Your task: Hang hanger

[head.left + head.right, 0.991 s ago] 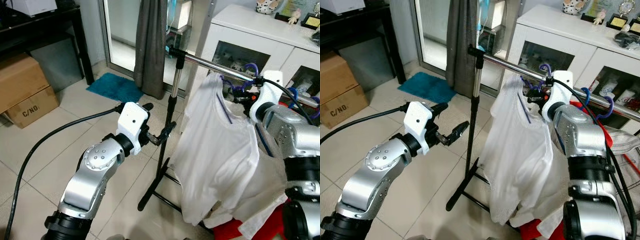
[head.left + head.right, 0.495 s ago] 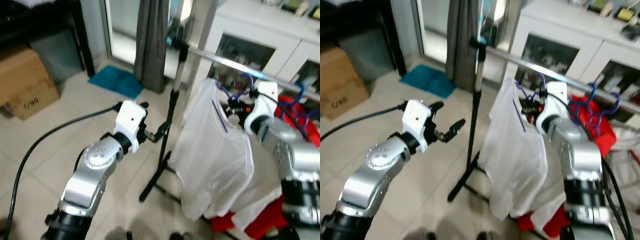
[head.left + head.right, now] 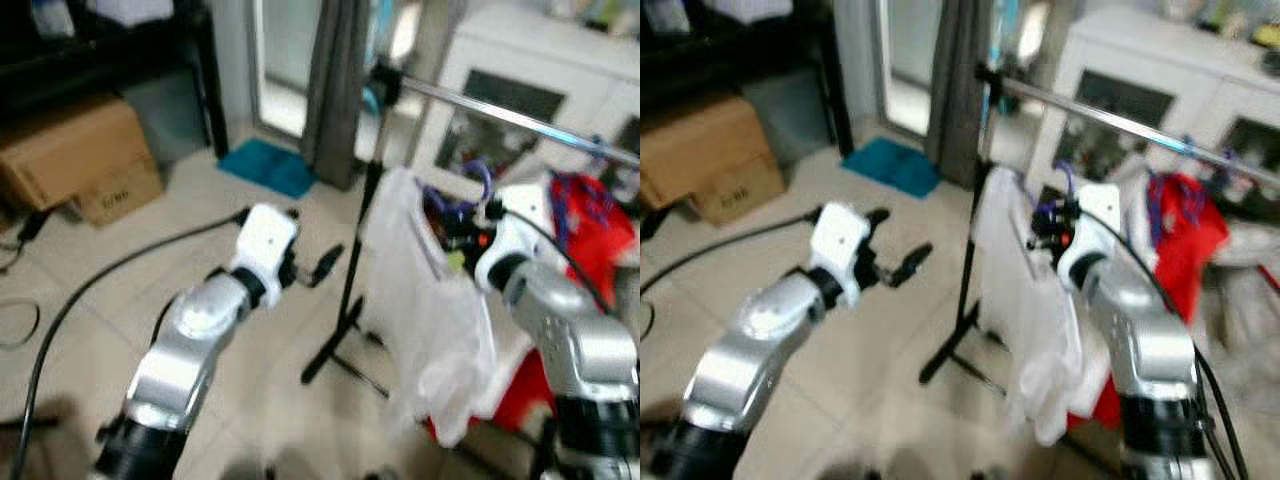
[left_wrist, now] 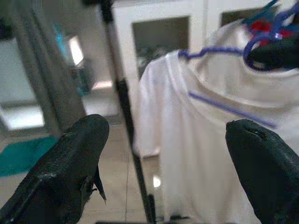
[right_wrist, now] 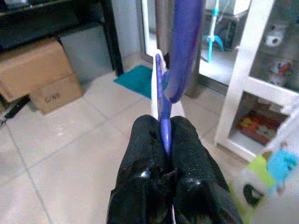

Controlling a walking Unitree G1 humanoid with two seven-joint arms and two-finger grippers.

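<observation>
A purple hanger (image 3: 478,182) carries a white shirt (image 3: 425,300). My right gripper (image 5: 162,140) is shut on the hanger's thin neck just below its hook (image 5: 181,51). In the left eye view the right gripper (image 3: 458,226) holds the hanger below the silver rail (image 3: 505,115) of the clothes rack, with the hook apart from the rail. My left gripper (image 3: 312,242) is open and holds nothing, left of the rack's black upright pole (image 3: 362,240). In the left wrist view its fingers (image 4: 70,163) frame the pole and the shirt (image 4: 210,154).
Cardboard boxes (image 3: 75,165) sit at the left under a dark shelf. A teal mat (image 3: 265,165) and a grey curtain (image 3: 335,90) lie behind the rack. A white cabinet (image 3: 530,85) stands behind the rail. A red garment (image 3: 595,215) hangs at the right. A black cable (image 3: 90,290) crosses the floor.
The camera has shifted and the picture is blurred. The hanger's hook was up against the rail; now it sits lower, apart from the rail. The left gripper stays open.
</observation>
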